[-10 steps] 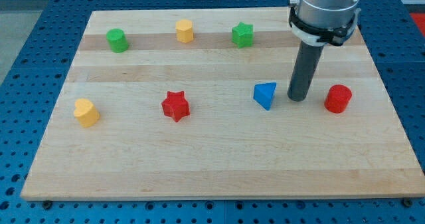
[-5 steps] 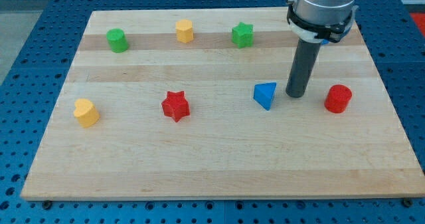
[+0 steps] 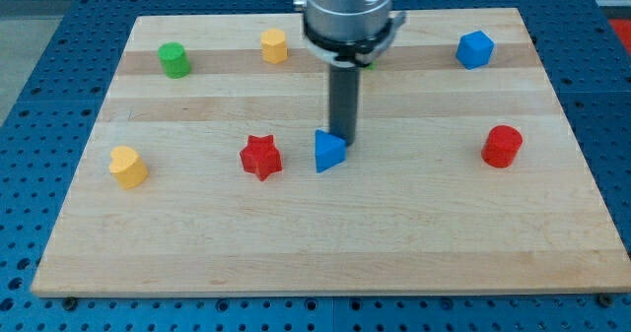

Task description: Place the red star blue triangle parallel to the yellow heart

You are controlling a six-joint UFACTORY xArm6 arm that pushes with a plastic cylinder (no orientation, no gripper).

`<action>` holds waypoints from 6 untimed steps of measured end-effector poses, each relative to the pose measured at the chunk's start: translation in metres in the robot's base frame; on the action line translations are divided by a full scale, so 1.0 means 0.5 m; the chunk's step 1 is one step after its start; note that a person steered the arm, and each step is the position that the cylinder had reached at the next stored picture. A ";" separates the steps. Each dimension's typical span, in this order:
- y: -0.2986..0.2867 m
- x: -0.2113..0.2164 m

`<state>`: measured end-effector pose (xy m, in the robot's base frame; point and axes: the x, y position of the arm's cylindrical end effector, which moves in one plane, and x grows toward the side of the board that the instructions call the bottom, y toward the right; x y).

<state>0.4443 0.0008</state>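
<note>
A: Tool status?
B: Tool = bare rod, nothing to clench, grasps nothing. Rod's end, my tip [image 3: 342,138], sits at the upper-right edge of the blue triangle [image 3: 328,152], looks touching.
A: Star?
B: The red star [image 3: 261,157] is just left of the triangle, w/ a gap. The yellow heart [image 3: 127,166] is far left, approx. same row on the surface [image 3: 315,243].
A: Others?
B: red cylinder [image 3: 502,146] on the right, blue cube [image 3: 474,49] at top right.

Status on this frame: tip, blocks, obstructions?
My tip at blue triangle block's upper right. Red star block just left of it. Yellow heart block far left. Path unobstructed.
</note>
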 end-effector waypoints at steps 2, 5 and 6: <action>-0.137 0.029; 0.098 0.025; 0.109 0.059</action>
